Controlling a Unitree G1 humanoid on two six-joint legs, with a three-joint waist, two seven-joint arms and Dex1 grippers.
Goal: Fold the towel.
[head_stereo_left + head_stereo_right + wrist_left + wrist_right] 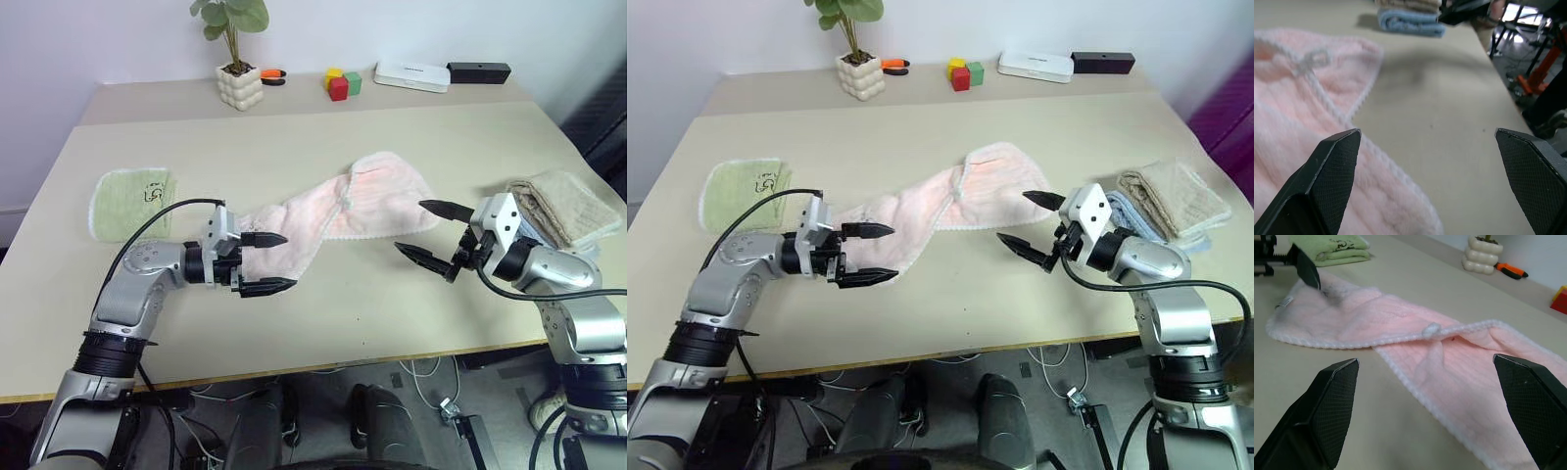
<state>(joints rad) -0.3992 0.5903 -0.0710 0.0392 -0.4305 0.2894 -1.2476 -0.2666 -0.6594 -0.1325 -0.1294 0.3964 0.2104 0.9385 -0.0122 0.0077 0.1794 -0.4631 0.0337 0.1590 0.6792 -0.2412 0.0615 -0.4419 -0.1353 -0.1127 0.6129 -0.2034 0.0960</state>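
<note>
Folding's barely started: the towel (pixel 338 211) lies twisted on the tabletop (pixel 323 304) between both grippers' wide-open, empty jaws, left gripper (pixel 266 262) and right gripper (pixel 428 232).

Wide-open left gripper (pixel 1427 161) over pink towel (pixel 1308 127) edge

towel (pixel 333 211) | pale pink terry, white stitched edge | bunched, twisted | lying mid-table

- Bare tabletop (pixel 343 304) lies open along the near edge, between both grippers.
- The pink towel (pixel 333 211) stretches across the middle.
- Green cloth (pixel 132 201) occupies the left side; folded beige towel (pixel 568 206) the right.
</note>
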